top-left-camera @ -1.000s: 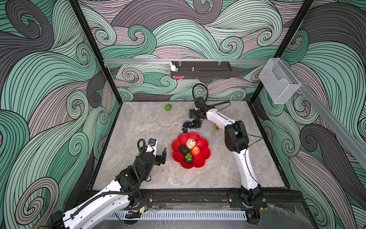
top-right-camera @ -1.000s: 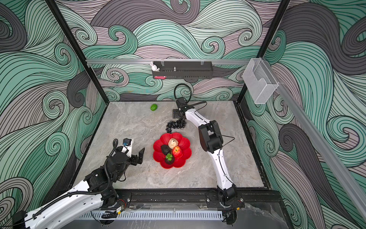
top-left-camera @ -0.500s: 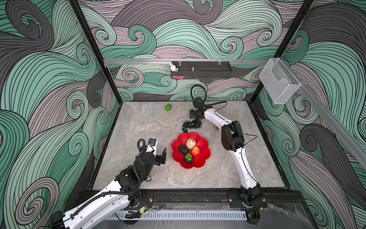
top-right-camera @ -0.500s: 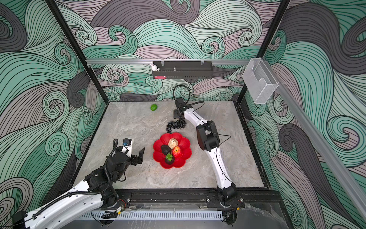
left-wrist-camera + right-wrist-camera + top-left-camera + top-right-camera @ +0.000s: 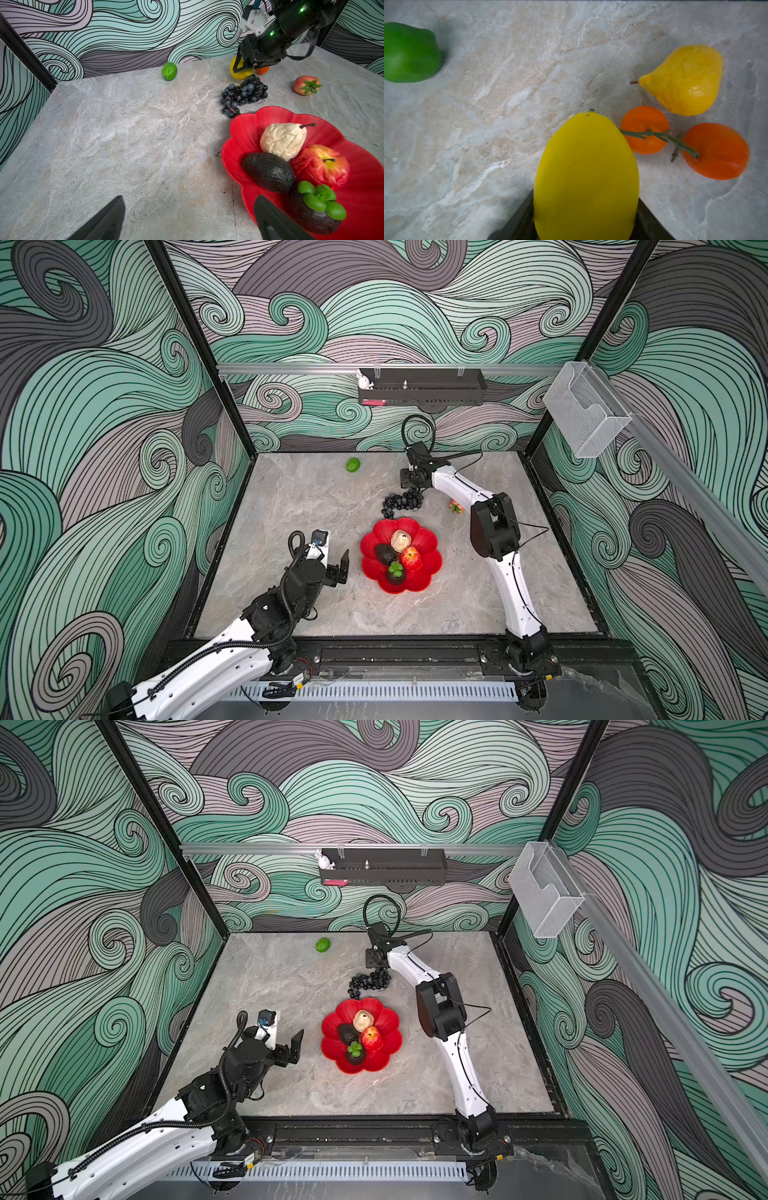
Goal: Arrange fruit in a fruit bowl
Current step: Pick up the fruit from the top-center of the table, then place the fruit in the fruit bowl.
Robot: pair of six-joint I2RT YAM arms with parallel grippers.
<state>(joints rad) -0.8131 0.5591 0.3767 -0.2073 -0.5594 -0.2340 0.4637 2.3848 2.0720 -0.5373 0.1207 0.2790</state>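
Spreading beneath everything, the grey marbled desk (image 5: 291, 506) carries the scene. Near its middle sits the red, scalloped fruit bowl (image 5: 431, 566).

At 9 o'clock of the bowl, in both top views, the left end effector (image 5: 332, 549) hovers just beside the rim. Its jaws are spread wide with nothing between them.

The right end effector (image 5: 244, 67) is out at 12 o'clock of the bowl, toward the desk's far edge. Its jaws are closed around the lemon (image 5: 586, 176), one jaw against each flank. Whether the lemon is off the desk I cannot tell.

The black grape bunch (image 5: 401, 502) lies between that end effector and the bowl, close to the rim.

Four fruits are clustered together inside the bowl:
- a beige pear (image 5: 282, 141) at 12 o'clock
- a dark avocado (image 5: 269, 171) at 9 o'clock
- a red apple (image 5: 322, 164) at 3 o'clock
- a mangosteen (image 5: 313, 214) with green leaves at 6 o'clock

Near the lemon lie a yellow pear-shaped fruit (image 5: 685, 81) and two orange tangerines (image 5: 716, 150) joined by a green stem. A red-orange fruit (image 5: 456, 506) with a green calyx rests at 1 o'clock of the bowl, apart from it. The green lime (image 5: 352, 465) sits alone at 11 o'clock, well apart, by the desk's far edge.
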